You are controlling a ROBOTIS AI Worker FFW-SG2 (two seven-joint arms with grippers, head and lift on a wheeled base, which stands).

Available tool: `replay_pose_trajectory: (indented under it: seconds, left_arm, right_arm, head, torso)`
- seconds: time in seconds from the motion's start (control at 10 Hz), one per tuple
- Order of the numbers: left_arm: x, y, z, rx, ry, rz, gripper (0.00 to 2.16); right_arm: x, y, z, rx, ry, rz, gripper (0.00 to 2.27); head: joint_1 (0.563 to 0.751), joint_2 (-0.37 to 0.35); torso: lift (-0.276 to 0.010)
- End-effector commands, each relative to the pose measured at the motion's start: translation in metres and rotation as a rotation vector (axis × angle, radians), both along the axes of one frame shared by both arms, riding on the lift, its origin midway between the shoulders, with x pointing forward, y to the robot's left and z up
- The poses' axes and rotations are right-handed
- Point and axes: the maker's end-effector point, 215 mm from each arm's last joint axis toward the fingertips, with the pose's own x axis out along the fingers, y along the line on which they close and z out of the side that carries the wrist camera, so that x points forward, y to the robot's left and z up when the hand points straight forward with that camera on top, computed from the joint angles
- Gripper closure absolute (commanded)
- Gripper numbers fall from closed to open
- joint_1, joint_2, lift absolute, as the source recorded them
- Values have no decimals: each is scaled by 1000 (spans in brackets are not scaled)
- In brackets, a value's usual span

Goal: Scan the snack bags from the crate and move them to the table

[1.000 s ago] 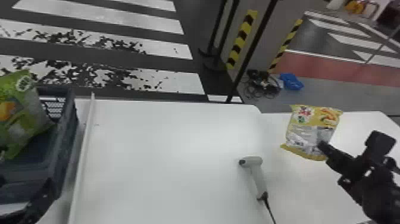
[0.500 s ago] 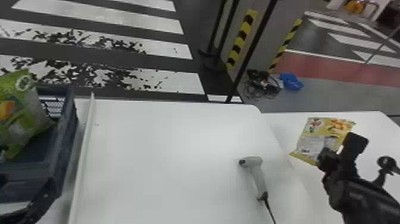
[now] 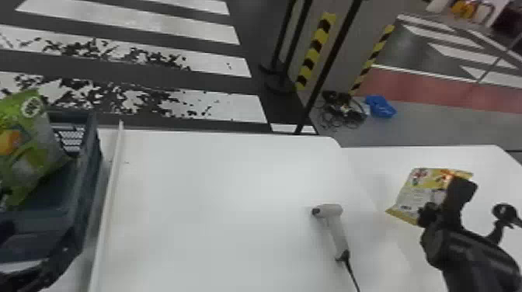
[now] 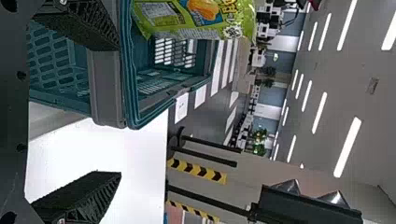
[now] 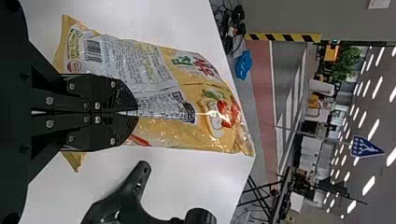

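The right hand [image 3: 429, 214] grips the yellow snack bag [image 3: 415, 194] over the right side of the white worktop [image 3: 233, 174], its fingers pinched on the back seam. The left hand [image 3: 58, 258], by the plastic crate [image 3: 87, 167] at the left, has its fingers spread apart; in the head view it is hard to make out, dark against dark. The right hand hides part of the yellow bag, and the view's left edge cuts off the crate and the green snack bag [image 3: 29, 155] in it. Compared with a moment ago, the yellow bag is farther right and nearer, past the handheld scanner [image 3: 334, 221]. Its printed back faces up toward the head, its long axis slanting from near left to far right.
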Motion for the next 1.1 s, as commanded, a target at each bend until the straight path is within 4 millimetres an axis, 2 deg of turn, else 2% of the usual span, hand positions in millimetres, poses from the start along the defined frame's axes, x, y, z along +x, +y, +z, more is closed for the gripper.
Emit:
replay_pose_trajectory:
  seconds: [0.0, 0.1, 0.2, 0.4, 0.6, 0.7, 0.8, 1.0]
  left_arm:
    - [2, -6, 11, -11, -31, 1, 33]
    - [2, -8, 24, -24, -63, 25, 33]
    - [0, -15, 38, -30, -90, 24, 33]
    - [-5, -14, 47, -33, -103, 31, 33]
    - [-11, -8, 53, -32, -106, 45, 33]
    - [-14, -7, 57, -31, -111, 51, 33]
    - [-16, -5, 59, -28, -111, 51, 33]
    - [-21, -7, 65, -24, -117, 49, 33]
  right_arm:
    - [-10, 1, -9, 40, 6, -12, 1740]
    - [-25, 6, -22, 86, 63, -17, 475]
    - [-27, 14, -23, 146, 78, -17, -2]
    - [-40, 30, -22, 208, 100, 9, -2]
    - [-40, 48, -7, 227, 69, 62, 22]
    - [-39, 67, 10, 249, 7, 111, 39]
    - [-40, 99, 26, 297, -45, 194, 53]
    - [-47, 164, 33, 375, -69, 323, 56]
  head:
    - [695, -350]
    - [695, -350]
    - [695, -350]
    - [695, -350]
    - [695, -350]
    - [695, -350]
    - [695, -350]
    - [695, -350]
  torso:
    - [-95]
    - [-95]
    - [-95]
    - [-95]
    - [-95]
    - [-95]
    - [-95]
    - [-95]
